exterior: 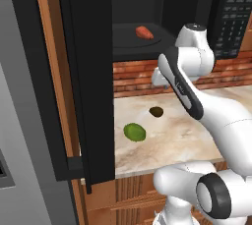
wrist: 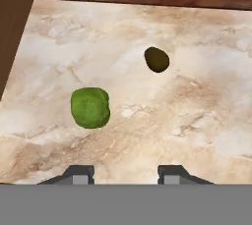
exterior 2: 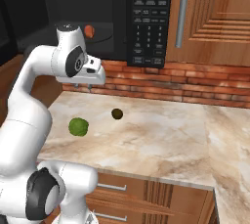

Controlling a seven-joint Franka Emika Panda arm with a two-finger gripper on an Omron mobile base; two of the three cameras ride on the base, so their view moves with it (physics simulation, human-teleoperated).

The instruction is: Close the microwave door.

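Marble desk (exterior 2: 161, 135) below, red brick wall (exterior 2: 161, 81) behind, wood cupboards (exterior 2: 215, 12) to the right. Up on the wall, black microwave (exterior 2: 146, 20) with a keypad (exterior 2: 148, 30) and red digits on top. Inside, on the round plate, a small orange lump (exterior: 144, 32). Door (exterior: 91, 71) swung wide open, sticking out toward the robot at the left of the left base view, edge on, tall and black. On the desk, a green lump (wrist: 90, 107) and a small dark lump (wrist: 157, 59), a bit apart. Pincer (wrist: 125, 174) up over the desk, under the microwave, pointing down, tips spread apart, holding nothing, well away from the door. Job not started yet. Probably a stiff, hard, flat door that turns on a hinge at its left side, so no squeezing needed, just a push. Shiny front, so likely slippery; tips could slide off. Best spot to push, by the look of it: the outer face near the free edge, far from the hinge, where a small shove turns it most. Likely light to swing, but big, so a slow sweep to the right until it meets the box. Careful not to bump the arm (exterior: 184, 86) sitting in the door's way.
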